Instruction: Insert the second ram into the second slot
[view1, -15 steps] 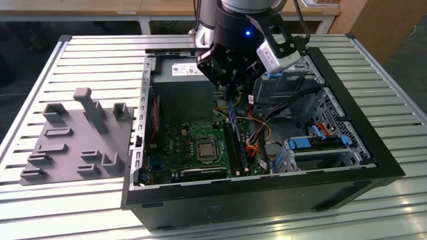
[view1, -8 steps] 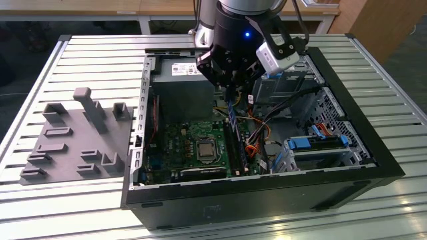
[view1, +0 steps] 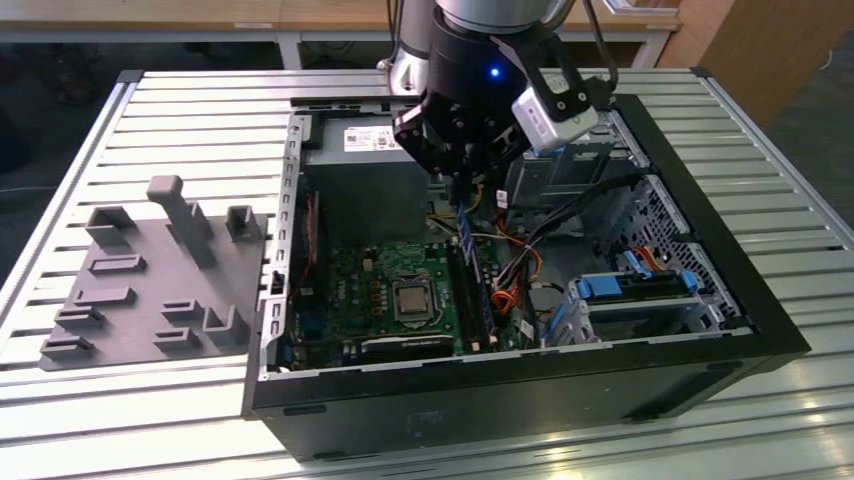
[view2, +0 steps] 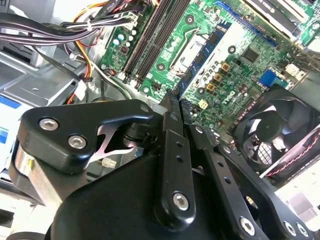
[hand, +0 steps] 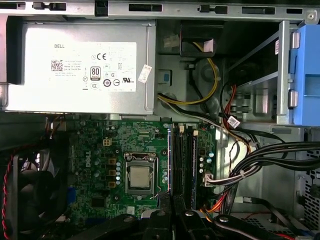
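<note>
Two fingers (view2: 172, 145) pinch the second ram (view1: 463, 230) upright at the exterior view's middle, above the slots (hand: 182, 160); pressing well needs it square along its slot.

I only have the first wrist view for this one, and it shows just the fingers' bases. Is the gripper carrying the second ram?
Observer: Yes. In the exterior view the gripper is shut on the second ram, a thin blue stick pointing downward.
Operator: Is it seated in a slot?
Observer: No. In the exterior view its lower end looks clear of the ram slots, hanging above them.
Operator: Anything outside the case?
Observer: A grey fixture plate lies on the slatted table, at the exterior view's left of the case.
</note>
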